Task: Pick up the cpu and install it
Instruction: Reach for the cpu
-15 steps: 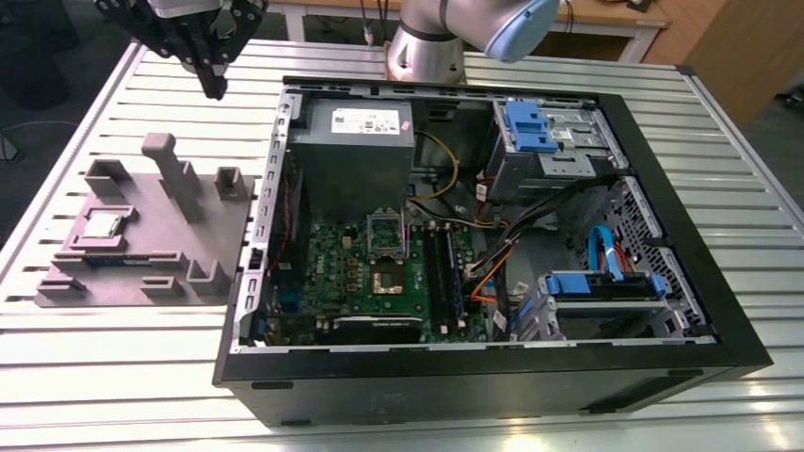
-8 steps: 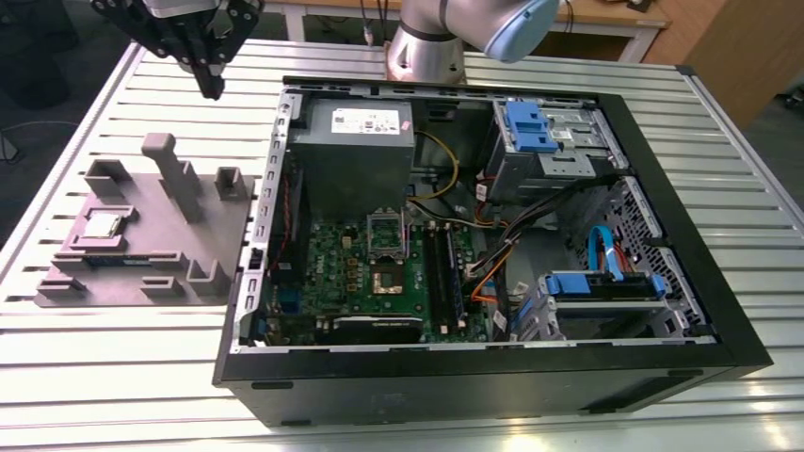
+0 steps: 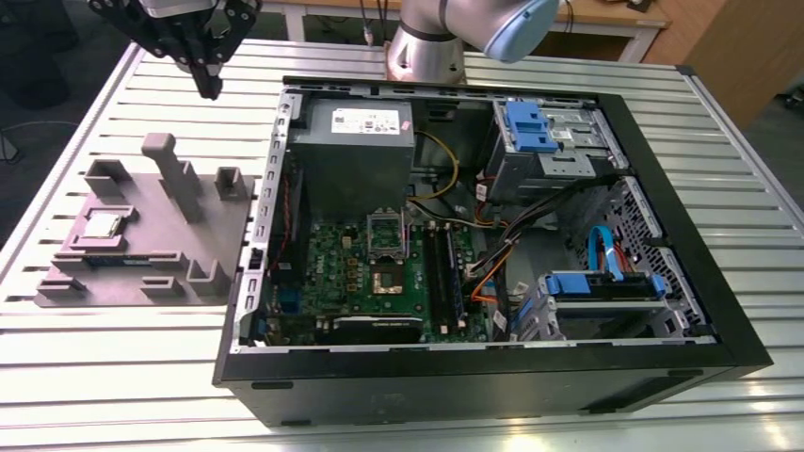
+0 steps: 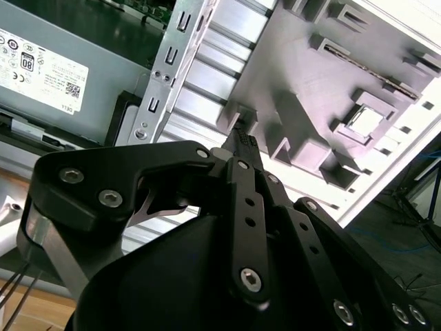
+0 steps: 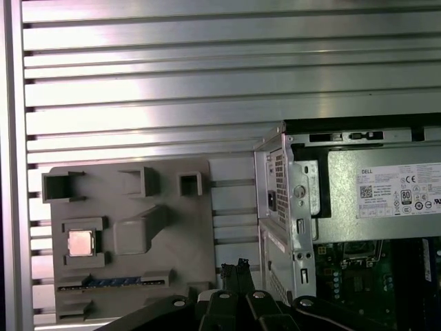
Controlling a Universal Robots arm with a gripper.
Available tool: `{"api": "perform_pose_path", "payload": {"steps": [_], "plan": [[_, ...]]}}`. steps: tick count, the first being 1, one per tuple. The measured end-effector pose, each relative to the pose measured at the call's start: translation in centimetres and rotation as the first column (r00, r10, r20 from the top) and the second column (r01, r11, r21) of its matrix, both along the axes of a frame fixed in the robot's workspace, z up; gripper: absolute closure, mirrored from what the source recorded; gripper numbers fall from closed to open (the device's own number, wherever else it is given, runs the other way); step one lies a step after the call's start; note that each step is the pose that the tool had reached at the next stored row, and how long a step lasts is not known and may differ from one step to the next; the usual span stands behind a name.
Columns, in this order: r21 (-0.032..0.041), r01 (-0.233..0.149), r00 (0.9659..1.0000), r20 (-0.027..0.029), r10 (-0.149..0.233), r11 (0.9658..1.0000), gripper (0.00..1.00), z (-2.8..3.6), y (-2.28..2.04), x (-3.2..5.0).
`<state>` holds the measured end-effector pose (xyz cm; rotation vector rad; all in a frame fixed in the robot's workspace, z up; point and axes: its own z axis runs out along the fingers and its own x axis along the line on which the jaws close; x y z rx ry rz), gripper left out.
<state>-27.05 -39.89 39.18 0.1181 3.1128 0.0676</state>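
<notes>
Approach step: the empty claw (image 3: 210,88), fingers together, hovers well apart from the cpu (image 3: 101,224) in its grey fixture (image 3: 188,240); grasping calls for parted fingers centred over it.

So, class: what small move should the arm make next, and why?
Probably shift the gripper over the cpu: the chip lies in the grey holder outside the computer case, and the gripper hangs empty off to one side.
</notes>
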Motion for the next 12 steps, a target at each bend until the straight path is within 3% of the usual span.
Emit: {"api": "perform_pose_path", "payload": {"steps": [12], "plan": [[0.0001,0.000,1.0000,0.0001,0.000,1.0000,0.90,-0.01,0.00,-0.46]]}}
